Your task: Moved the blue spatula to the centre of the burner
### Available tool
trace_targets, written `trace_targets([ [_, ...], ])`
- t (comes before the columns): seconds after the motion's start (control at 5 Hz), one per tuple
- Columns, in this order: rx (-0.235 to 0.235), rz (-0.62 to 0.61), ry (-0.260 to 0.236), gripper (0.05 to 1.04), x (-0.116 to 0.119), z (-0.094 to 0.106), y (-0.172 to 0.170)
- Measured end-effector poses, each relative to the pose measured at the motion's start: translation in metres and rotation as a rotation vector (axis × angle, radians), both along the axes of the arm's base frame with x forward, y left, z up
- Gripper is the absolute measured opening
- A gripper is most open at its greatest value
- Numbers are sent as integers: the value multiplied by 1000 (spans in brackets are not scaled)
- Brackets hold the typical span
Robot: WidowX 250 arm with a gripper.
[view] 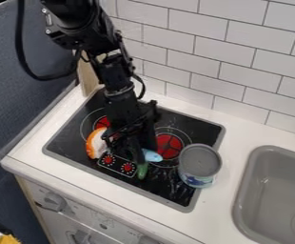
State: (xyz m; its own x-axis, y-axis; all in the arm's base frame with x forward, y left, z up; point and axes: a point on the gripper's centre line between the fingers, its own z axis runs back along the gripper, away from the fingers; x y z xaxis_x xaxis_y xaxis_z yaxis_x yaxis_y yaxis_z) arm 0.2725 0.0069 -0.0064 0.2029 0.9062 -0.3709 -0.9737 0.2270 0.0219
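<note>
The black gripper (136,151) hangs low over the middle of the stove, between the two red burners. Beside its lower end, on the right, shows the light blue spatula (152,156), at the left edge of the right burner (170,145). A green piece (142,170) lies just below the blue part, near the stove's printed knobs; I cannot tell whether it belongs to the spatula. The gripper covers part of this area, and whether it touches the spatula is unclear.
A grey-lidded can (200,165) stands at the stove's right edge, close to the right burner. An orange and white object (95,143) lies left of the gripper. The grey sink (274,190) is at the right, and the tiled wall (239,52) rises behind.
</note>
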Motion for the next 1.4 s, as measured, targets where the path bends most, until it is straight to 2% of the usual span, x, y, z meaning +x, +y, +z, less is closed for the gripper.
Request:
trace_targets([
  [0.4,24,51,5,338,7,-6,16],
  [0.8,64,110,-17,338,25,-7,41],
  [1.0,84,141,-50,338,39,-2,54],
  [1.4,132,197,-57,338,48,-1,79],
])
